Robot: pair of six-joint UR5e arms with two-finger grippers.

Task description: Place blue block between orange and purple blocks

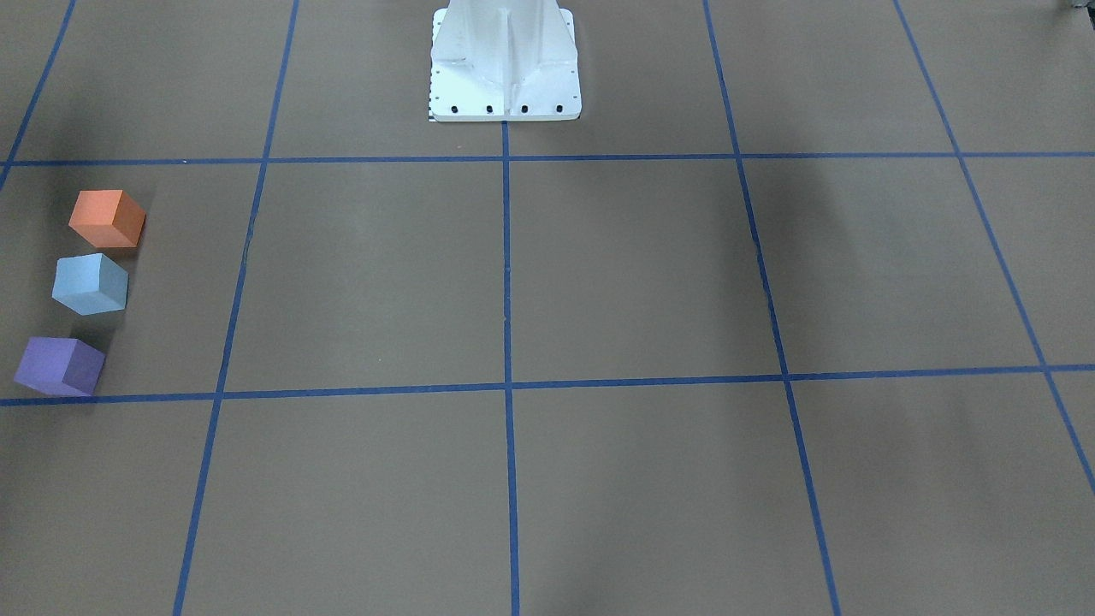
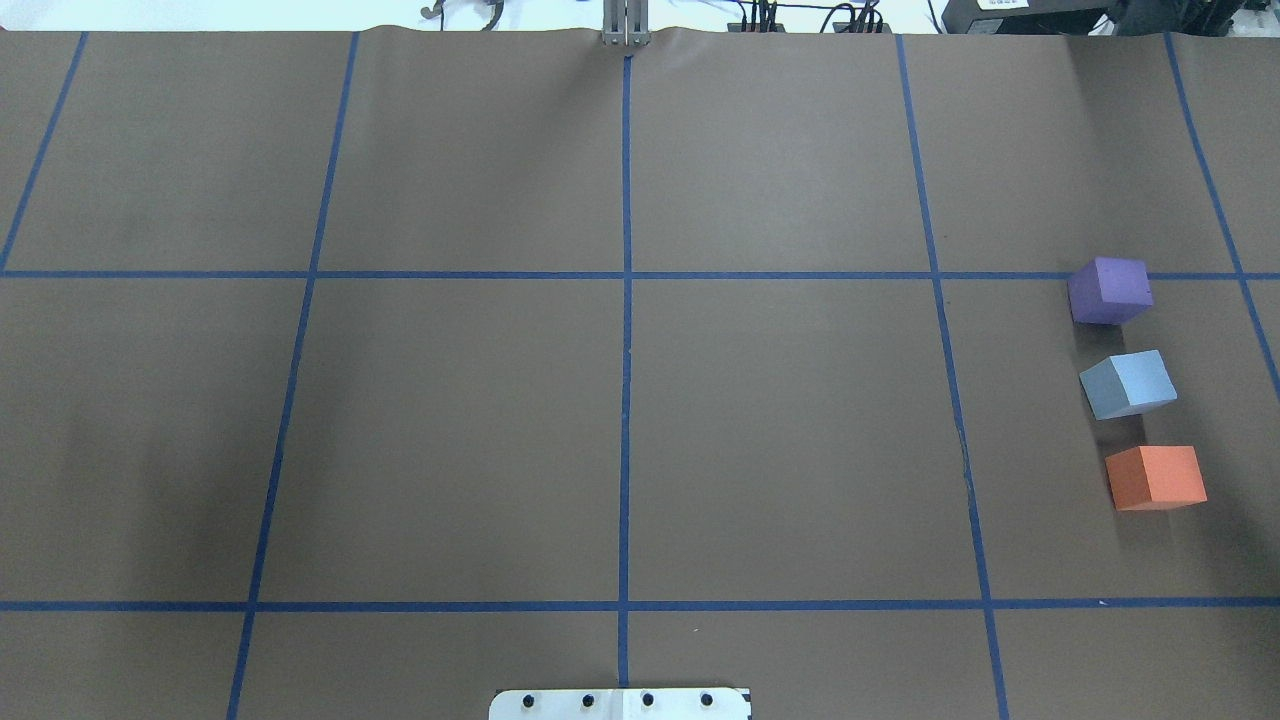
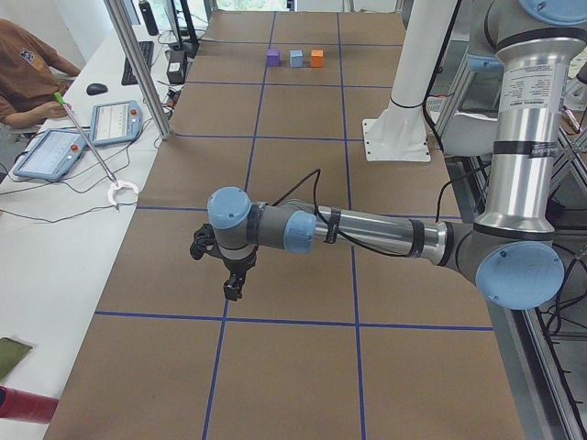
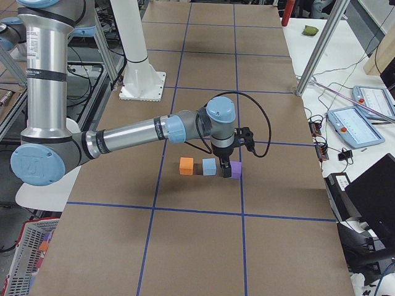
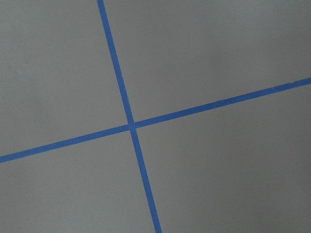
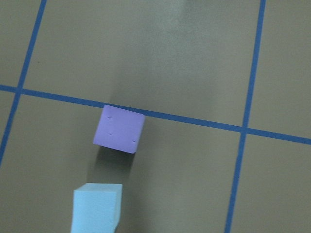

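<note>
- Spanning every view, the brown worktop (image 2: 450, 430), gridded with blue tape (image 2: 626, 400), carries three blocks in a row near its edge on the robot's right.
- The right arm (image 4: 136, 132) reaches out over that row in the right-side view. The left arm (image 3: 367, 231) stretches high over bare paper, well apart from the blocks.
- The right gripper (image 4: 226, 174) hangs well above the blue and purple blocks. It is open, and the same goes for the left gripper (image 3: 234, 286).
- The blue block (image 2: 1128, 384) sits on the worktop between the orange block (image 2: 1157, 477) and the purple block (image 2: 1109, 290), touching neither and turned a little askew. The purple one rests against a tape line.
- The placement looks complete, so the step in hand appears to be the retreat. The next move calls for keeping the right arm clear of all three blocks, so none is nudged out of line.
</note>
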